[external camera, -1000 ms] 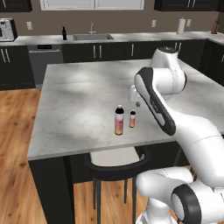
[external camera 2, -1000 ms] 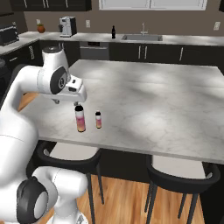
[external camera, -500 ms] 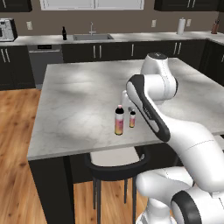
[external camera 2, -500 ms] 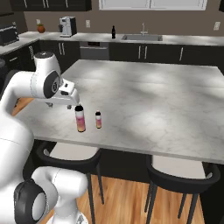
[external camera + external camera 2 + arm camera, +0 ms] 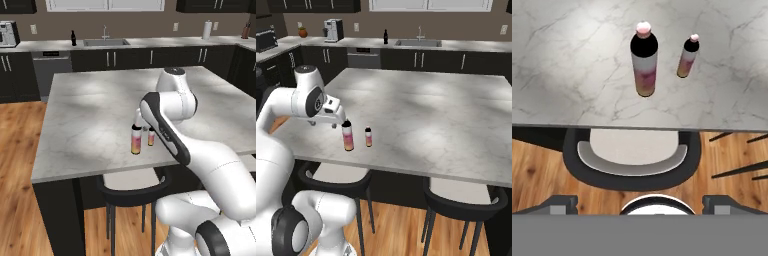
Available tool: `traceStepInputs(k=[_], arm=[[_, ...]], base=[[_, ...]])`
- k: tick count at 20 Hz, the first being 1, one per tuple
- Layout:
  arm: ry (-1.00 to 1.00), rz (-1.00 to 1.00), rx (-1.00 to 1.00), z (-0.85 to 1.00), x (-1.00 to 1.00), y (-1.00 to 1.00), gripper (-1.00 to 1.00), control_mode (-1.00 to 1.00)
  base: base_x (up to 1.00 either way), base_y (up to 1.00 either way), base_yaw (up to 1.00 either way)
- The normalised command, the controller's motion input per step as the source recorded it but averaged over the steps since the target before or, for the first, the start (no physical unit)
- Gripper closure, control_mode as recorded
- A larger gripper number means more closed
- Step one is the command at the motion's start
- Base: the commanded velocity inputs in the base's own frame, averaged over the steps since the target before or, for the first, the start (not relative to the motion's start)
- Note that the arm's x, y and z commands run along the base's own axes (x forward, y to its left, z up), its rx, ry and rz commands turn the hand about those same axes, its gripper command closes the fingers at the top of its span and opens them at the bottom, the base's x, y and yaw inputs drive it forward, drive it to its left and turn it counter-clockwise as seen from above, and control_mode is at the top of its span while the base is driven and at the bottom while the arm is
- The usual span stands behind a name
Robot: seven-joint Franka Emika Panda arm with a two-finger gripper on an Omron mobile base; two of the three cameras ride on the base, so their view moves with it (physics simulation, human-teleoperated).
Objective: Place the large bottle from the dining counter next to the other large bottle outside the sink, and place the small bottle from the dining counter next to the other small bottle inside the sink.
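Big bottle [image 5: 136, 140] upright nr counter [image 5: 90, 110] front edge, small bottle [image 5: 151, 136] beside; prob rigid, slick, tippy, so grab mid-body; gripper [image 5: 333, 125] spread: can't tell

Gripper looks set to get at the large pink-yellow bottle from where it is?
Probably yes. The gripper hangs just beside and above the large bottle near the dining counter edge. Only the small bottle stands near, apart on the far side; nothing lies between.
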Motion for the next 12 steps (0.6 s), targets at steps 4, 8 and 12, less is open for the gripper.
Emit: traceStepInputs(k=[4, 8, 12], arm=[[0.0, 0.0, 0.0, -0.04, 0.14, 0.01, -1.0, -1.0], [0.0, 0.0, 0.0, -0.02, 0.25, 0.0, -1.0, -1.0], [0.0, 0.0, 0.0, -0.05, 0.33, 0.0, -1.0, -1.0]], base=[[0.0, 0.0, 0.0], [0.0, 0.0, 0.0], [0.0, 0.0, 0.0]])
